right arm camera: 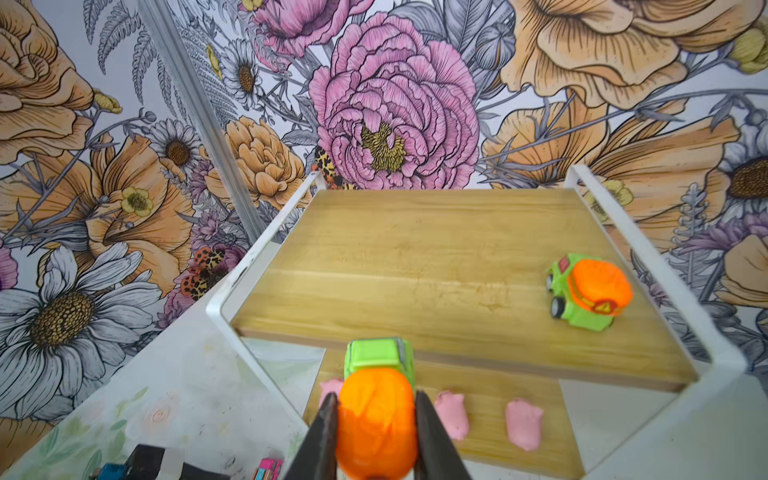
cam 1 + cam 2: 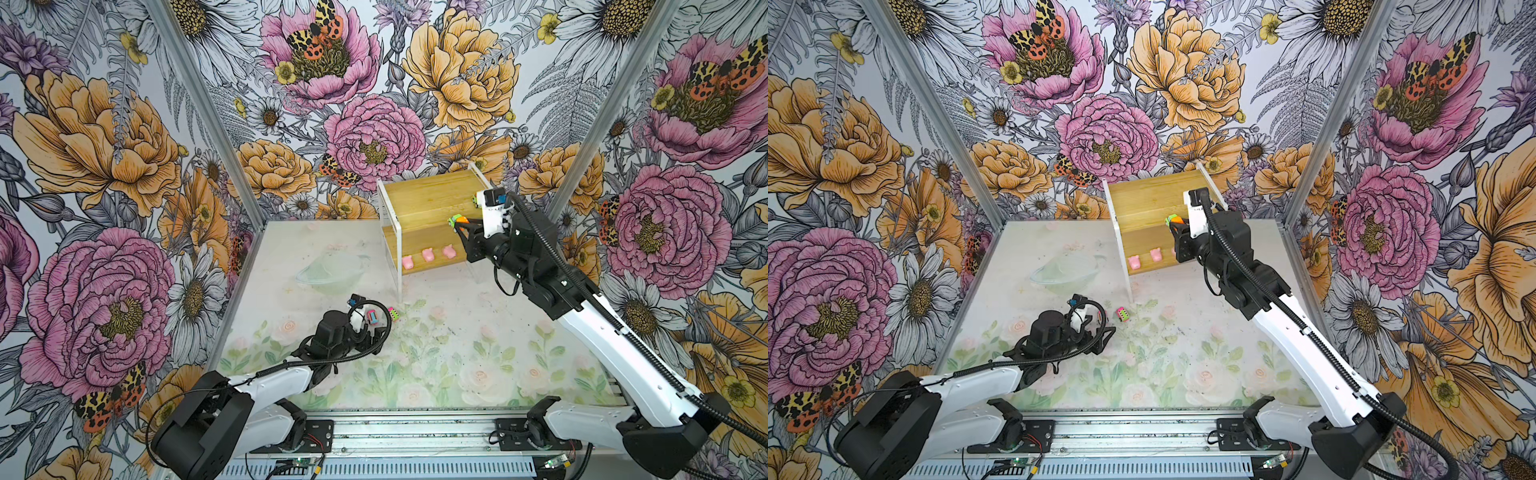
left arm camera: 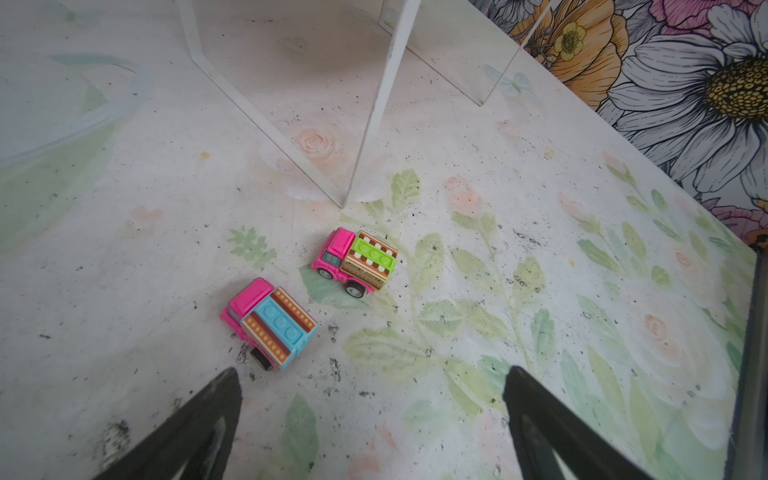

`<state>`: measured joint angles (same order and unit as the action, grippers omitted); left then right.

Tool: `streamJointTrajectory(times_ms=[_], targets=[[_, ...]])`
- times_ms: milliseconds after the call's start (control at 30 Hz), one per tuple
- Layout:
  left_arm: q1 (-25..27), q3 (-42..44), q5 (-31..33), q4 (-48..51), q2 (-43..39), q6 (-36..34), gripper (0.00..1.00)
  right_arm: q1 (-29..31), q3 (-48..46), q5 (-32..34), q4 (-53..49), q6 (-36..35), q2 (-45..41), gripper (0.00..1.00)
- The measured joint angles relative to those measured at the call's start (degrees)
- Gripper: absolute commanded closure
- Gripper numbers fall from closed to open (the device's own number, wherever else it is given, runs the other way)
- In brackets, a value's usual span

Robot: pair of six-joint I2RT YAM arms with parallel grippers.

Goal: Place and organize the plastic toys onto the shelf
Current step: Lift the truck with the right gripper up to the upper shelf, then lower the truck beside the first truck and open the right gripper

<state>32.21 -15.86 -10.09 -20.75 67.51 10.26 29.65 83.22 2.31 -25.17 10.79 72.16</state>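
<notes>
The right tool point(image 2: 460, 224) is clamped on an orange-and-green car point(image 1: 376, 419) at the bottom centre of the right wrist view. Its two black fingers pinch the rounded orange dome, and the green cab points toward the shelf point(image 1: 415, 270). The car appears to hang just in front of the upper board's front edge, above the lower board point(image 1: 484, 388), where four pink pigs point(image 2: 428, 254) stand in a row. The main risk is a release too close to that edge. The car has wheels, so it could roll forward, drop off and knock the pigs over. The dome is smooth and curved, so the pinch could also slip or twist the car before it is set down. A second orange-and-green car point(image 1: 588, 293) is parked at the right of the upper board, close to the white side rail. A sideways drift of the tool could nudge it or catch the thin frame and shift the whole light rack. At the lower left of both top views the left tool point(image 3: 372, 386) stands open and empty over the desk point(image 3: 540, 291). It hovers near a pink car with blue trim point(image 3: 270, 324) and a pink car with green trim point(image 3: 355, 262). Both lie near the shelf's front leg, where a careless approach could push them away.
</notes>
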Motion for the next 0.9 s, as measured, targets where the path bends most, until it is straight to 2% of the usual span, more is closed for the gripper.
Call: streamJointTrajectory(times_ms=[167,300,900], targets=[[0.00,0.00,0.00,0.00,-0.55,0.00,0.01,-3.17,11.76,2.05,-3.37,0.55,9.22,0.74],[0.00,0.00,0.00,0.00,-1.22,0.00,0.01,-4.68,16.04,3.56,-5.01,2.16,14.16,0.75],[0.00,0.00,0.02,0.00,-1.29,0.02,0.01,-6.64,17.90,2.40,-8.11,7.89,18.36,0.77]])
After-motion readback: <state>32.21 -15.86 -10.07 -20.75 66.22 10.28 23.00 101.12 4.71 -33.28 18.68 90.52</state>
